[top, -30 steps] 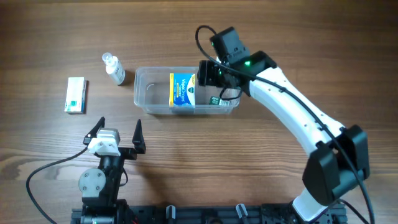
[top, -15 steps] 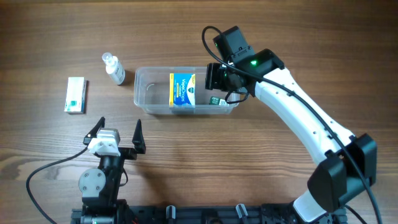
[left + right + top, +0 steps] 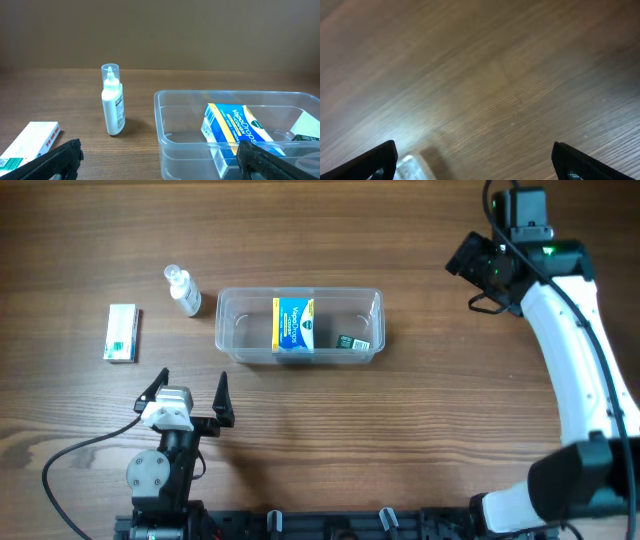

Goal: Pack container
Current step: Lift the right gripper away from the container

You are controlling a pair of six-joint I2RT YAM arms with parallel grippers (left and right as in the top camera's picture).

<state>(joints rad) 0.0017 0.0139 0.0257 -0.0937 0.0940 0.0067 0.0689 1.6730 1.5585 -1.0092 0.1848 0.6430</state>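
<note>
The clear container sits mid-table. Inside it a blue and yellow box stands on edge, and a small dark box lies at its right end. My right gripper hangs open far to the right of the tub, and the right wrist view shows only blurred wood between its open jaws. My left gripper rests open near the front edge, facing the container and the blue and yellow box. Nothing sits between its jaws.
A white dropper bottle stands just left of the tub, also visible as the bottle in the left wrist view. A white and green box lies flat farther left, seen as the box beside my left finger.
My right gripper has left the container's right end and swung up and away to the far right, its jaws opening wide. The small dark box stays in the tub. The left arm has not moved.
</note>
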